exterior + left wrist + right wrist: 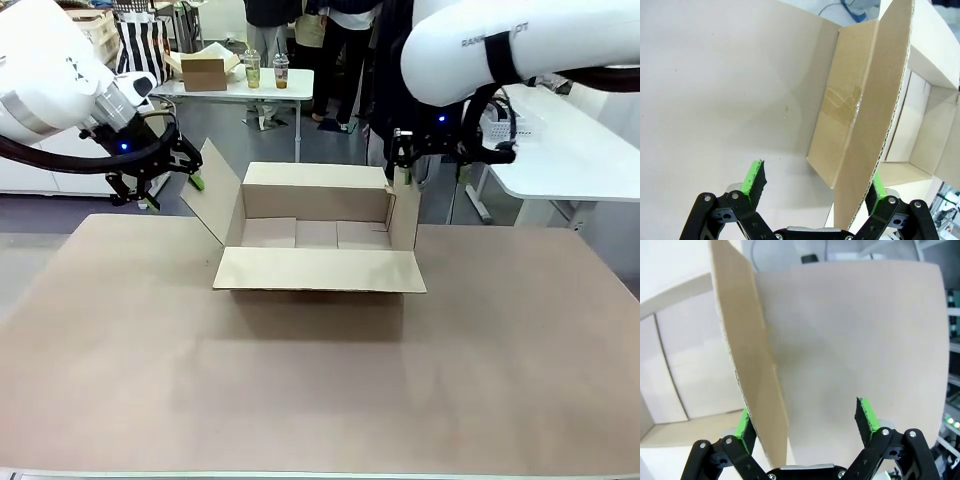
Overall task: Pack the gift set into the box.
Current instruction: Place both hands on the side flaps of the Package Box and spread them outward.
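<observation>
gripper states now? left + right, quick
Left gripper: open, left flap of the box between its fingers.
Right gripper: open, right flap between its fingers.

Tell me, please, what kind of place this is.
Probably a robotics lab or test workshop. Two white robot arms flank an open cardboard box on a table, and behind them stand more white tables and people beside drink cups.
</observation>
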Controlling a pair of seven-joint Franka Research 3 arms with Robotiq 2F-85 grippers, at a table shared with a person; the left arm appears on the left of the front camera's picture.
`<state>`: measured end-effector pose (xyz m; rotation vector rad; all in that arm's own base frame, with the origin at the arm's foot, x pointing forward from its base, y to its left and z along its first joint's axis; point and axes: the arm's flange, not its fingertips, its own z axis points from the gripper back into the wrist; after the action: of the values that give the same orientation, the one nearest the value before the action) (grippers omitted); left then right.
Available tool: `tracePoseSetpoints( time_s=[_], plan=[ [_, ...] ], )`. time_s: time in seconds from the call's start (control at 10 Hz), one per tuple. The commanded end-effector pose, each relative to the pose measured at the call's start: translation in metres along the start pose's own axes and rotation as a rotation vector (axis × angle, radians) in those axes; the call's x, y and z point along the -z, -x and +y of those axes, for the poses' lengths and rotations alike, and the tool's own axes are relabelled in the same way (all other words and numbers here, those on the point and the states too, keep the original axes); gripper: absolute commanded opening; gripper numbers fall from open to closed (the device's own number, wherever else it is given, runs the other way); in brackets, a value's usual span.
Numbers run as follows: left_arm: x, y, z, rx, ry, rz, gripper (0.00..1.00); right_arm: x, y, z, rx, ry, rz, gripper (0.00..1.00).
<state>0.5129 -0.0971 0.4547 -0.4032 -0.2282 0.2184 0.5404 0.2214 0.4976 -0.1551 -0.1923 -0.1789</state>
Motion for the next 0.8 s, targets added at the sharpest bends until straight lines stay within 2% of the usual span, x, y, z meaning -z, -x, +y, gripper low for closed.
tracePoseSetpoints(
  time_s=[0.0, 0.1, 0.2, 0.5, 0.7],
  plan=[
    [-0.001, -0.001, -0.002, -0.011, -0.018, -0.009, 1.00, 0.007, 0.010, -0.022, 0.044, -0.022, 0.010, 1.00],
    [-0.001, -0.001, -0.002, -0.011, -0.018, -0.009, 1.00, 0.008, 0.011, -0.028, 0.066, -0.014, 0.012, 1.00],
    [-0.001, -0.001, -0.002, -0.011, -0.018, -0.009, 1.00, 0.011, 0.010, -0.033, 0.114, 0.053, 0.016, 1.00],
    [-0.001, -0.001, -0.002, -0.011, -0.018, -0.009, 1.00, 0.027, 0.009, -0.036, 0.095, -0.004, 0.060, 1.00],
    [-0.001, -0.001, -0.002, -0.011, -0.018, -0.009, 1.00, 0.037, 0.008, -0.043, 0.169, 0.040, 0.063, 1.00]
  ],
)
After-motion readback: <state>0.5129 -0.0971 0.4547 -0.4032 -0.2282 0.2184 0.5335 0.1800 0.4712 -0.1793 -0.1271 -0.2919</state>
